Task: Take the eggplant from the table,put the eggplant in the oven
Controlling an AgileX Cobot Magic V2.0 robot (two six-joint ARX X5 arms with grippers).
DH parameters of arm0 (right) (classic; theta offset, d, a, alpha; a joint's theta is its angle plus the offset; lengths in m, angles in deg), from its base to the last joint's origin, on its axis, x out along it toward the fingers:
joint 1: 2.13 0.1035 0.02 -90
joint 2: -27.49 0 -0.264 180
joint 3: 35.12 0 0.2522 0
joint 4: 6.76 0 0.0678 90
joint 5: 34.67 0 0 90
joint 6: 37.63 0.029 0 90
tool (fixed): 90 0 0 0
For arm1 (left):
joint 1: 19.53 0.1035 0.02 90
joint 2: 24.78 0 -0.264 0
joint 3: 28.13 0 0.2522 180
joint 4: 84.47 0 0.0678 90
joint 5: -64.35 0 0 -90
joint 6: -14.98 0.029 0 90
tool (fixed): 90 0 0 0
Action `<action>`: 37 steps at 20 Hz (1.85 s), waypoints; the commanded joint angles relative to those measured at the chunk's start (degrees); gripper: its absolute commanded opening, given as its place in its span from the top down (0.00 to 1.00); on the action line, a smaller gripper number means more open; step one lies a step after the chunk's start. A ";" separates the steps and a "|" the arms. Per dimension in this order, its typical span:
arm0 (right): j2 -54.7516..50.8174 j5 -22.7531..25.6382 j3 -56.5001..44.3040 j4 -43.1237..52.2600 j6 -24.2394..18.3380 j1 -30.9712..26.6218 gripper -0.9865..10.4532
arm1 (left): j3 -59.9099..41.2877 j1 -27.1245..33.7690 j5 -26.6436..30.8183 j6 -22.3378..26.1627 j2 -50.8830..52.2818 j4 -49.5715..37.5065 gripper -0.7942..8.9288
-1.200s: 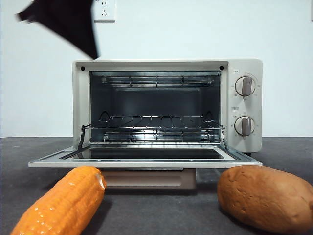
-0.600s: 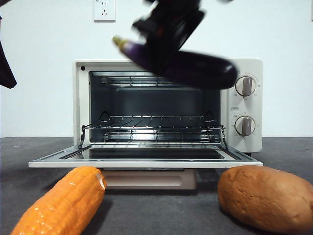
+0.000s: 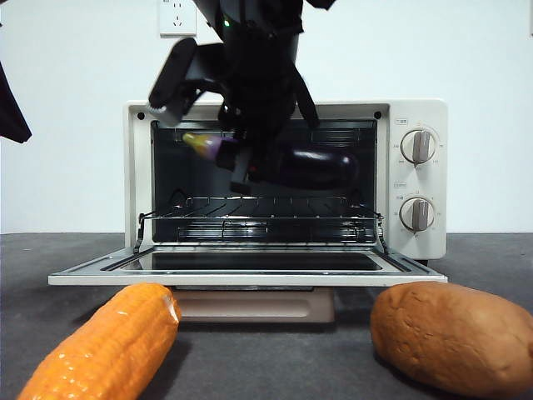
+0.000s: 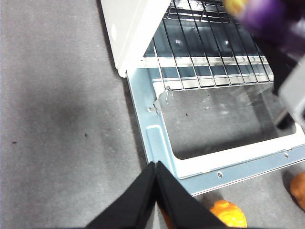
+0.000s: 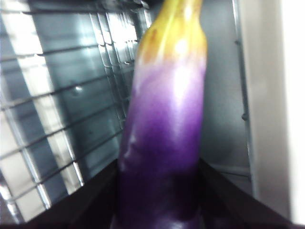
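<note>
Between my right jaws [image 5: 159,210] sits the eggplant [image 5: 164,143], pinched near its middle, one black jaw pressed against each flank. In the front view my right gripper [image 3: 254,162] comes down from above and hangs in the mouth of the oven [image 3: 420,179], with the eggplant [image 3: 312,167] held in the air inside the opening, above the wire rack [image 3: 262,218] and not touching it.

Half a second ago I carried the eggplant higher, in front of the oven's top edge and tilted, its thick end down toward the upper knob [image 3: 417,146]. Now it is lower, within the cavity, and close to level. A full second ago neither it nor my right arm was in the front view at all. The corn cob [image 3: 104,346] and the potato [image 3: 454,333] lie on the bench [image 3: 266,362] as before, in front of the lowered door [image 3: 250,268].

The eggplant's long axis runs across the oven's width, side to side in the front view. Its pale yellowish stem tip [image 3: 196,140] points toward the oven's left wall as that view shows it, and the rounded dark end toward the knob side.

My left jaws [image 4: 156,191] are pressed together with nothing between them, hanging above the bench beside the door's corner, well apart from the eggplant.
</note>
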 commanded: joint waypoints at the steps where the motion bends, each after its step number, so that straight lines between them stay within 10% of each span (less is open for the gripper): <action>1: 2.32 0.15 1.42 0.17 -1.70 0.17 0.77 | 0.28 0.00 -0.17 1.07 -0.20 -0.63 0.91; 10: 3.08 -3.04 1.42 -0.74 5.88 -0.07 0.67 | 0.28 0.00 -0.17 1.11 -0.20 -0.59 0.91; 32: 2.47 1.66 1.42 -1.14 6.21 1.77 0.67 | 0.28 0.00 -0.15 1.55 -5.55 -2.45 0.91; 37: -6.08 1.31 1.42 -8.09 13.35 4.81 0.69 | 0.28 0.00 -0.15 1.51 -12.63 -6.05 0.91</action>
